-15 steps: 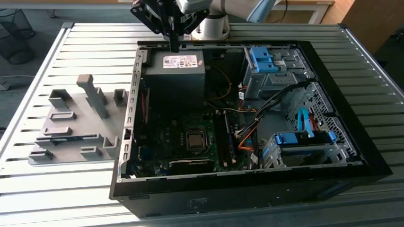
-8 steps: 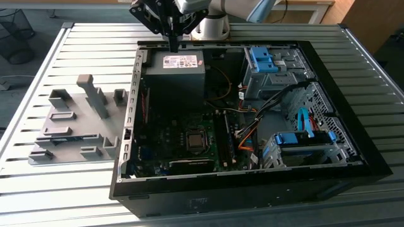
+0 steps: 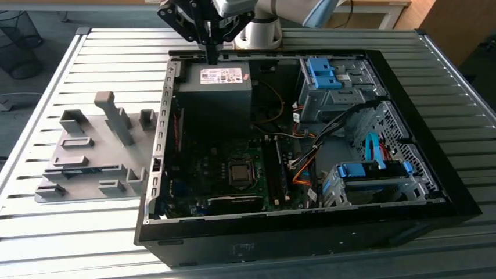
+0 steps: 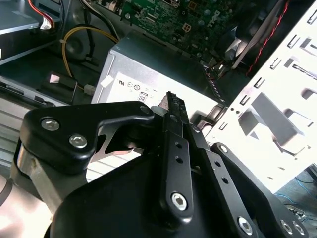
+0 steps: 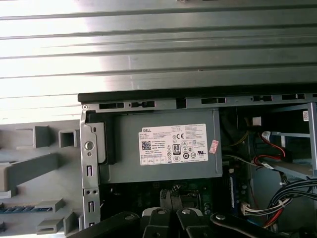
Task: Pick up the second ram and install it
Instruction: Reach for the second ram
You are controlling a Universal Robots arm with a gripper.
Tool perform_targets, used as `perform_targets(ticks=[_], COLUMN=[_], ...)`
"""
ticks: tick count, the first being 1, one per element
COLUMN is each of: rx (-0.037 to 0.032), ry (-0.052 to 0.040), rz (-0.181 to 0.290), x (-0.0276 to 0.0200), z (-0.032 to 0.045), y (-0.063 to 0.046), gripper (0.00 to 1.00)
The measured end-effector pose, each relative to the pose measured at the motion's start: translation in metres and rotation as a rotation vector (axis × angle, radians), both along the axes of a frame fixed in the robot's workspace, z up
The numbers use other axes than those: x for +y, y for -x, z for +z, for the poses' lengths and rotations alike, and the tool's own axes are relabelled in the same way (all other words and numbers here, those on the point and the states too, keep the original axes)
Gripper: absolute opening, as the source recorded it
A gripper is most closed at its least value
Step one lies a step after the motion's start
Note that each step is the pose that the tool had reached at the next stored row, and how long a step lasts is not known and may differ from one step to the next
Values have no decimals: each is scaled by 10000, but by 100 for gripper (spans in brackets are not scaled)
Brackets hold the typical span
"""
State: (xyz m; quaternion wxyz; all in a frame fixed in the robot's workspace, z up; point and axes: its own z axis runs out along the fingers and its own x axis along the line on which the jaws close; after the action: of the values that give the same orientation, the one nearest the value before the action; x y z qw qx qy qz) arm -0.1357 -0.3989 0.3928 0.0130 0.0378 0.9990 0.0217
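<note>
Though the second ram seems to lie as a blue-green strip in the grey fixture, the gripper hangs well apart, fingers pressed together, empty, pointing straight down over the power supply in the open case

On the table, the fixture block lay at the exterior view's left of the case. Its corner seemingly held the power supply.

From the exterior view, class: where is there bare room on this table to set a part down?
The table is bare on the near side of the grey fixture and on the exterior view's right of the computer case. Inside the case, cables and drive cages crowd it; the gripper hangs over the power supply.
</note>
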Motion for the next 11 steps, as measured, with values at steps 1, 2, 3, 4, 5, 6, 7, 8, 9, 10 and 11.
perform_targets(ticks=[1,2,3,4,5,6,7,8,9,10,11], rx=[0,-1,0,0,0,0,0,0,0,0,0], ry=[-1,-1,0,0,0,0,0,0,0,0,0], rz=[0,0,0,0,-1,-1,-1,0,0,0,0], x=[0,0,0,0,0,0,0,0,0,0,0], z=[0,-1,0,-1,-1,-1,-1,-2,-2,-2,-2], y=[2,5,7,9,11,13,16,18,20,22,24], gripper=[10,10,10,10,10,10,10,10,10,10,10])
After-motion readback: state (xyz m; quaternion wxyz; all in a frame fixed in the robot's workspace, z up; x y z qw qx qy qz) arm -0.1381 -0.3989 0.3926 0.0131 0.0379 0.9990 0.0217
